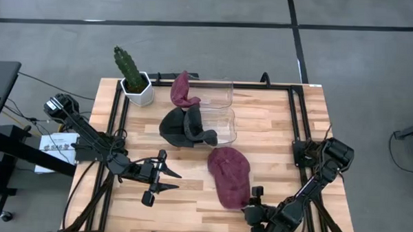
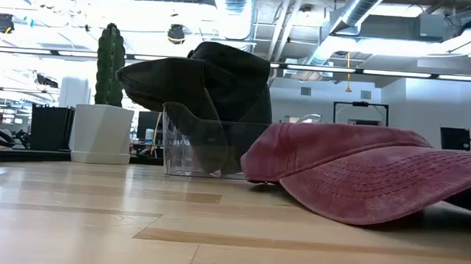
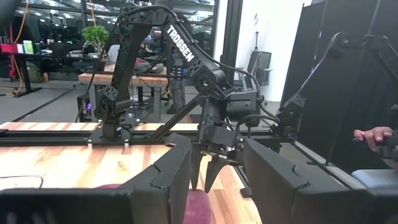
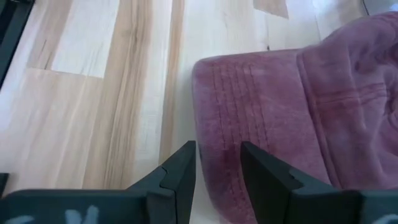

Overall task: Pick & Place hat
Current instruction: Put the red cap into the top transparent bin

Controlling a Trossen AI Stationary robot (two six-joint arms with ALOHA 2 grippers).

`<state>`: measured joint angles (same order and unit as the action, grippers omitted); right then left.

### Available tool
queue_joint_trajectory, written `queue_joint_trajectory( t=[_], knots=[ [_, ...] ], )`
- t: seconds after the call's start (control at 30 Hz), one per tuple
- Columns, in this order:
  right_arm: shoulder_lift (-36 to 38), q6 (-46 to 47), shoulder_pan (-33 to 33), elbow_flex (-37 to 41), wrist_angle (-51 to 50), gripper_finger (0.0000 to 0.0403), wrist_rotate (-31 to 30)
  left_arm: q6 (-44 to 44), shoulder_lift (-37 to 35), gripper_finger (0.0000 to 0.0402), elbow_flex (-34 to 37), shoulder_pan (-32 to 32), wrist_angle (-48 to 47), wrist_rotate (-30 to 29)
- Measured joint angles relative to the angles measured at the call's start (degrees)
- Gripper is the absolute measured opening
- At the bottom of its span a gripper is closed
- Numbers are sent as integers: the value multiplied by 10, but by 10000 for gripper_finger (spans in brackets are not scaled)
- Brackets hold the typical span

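Red cap (image 2: 361,173) flat on worktop (image 1: 275,132), brim toward right claw (image 4: 217,163) | right claw low at brim edge, pinching it | left claw (image 1: 164,180) partly open, empty, waiting well apart | black cap (image 1: 182,125) already draped on clear bin (image 1: 223,127)

bare wood (image 1: 274,142) right of bins (image 1: 217,109) open; cactus pot (image 1: 138,89) blocks rear-left corner.

- Your left arm: reaches from the table's left edge toward the middle, held high and level; its left gripper (image 1: 168,181) has the fingers partly open, holding nothing.
- Your right arm: folded at the near right corner, wrist tipped down; its right gripper (image 4: 217,163) stands with fingers parted, the red cap's brim between them.
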<state>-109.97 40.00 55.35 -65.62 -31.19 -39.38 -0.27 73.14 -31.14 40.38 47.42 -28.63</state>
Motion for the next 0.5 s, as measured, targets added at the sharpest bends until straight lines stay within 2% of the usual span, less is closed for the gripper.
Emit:
queue_joint_trajectory(
  t=[0.2, 0.3, 0.4, 0.5],
  knots=[
    [0, 0, 0, -23, -55, 118, -3, -2, 0, 144, 0, 0, -2, 0],
    [0, 1, 0, -39, -94, 118, -26, -12, 0, 144, 0, 0, -12, 0],
    [0, 8, 0, -49, -124, 118, -70, -17, 1, 144, 0, 0, -17, 0],
    [0, 23, -3, -49, -142, 118, -147, -28, 8, 144, 0, 0, -17, 0]
  ],
)
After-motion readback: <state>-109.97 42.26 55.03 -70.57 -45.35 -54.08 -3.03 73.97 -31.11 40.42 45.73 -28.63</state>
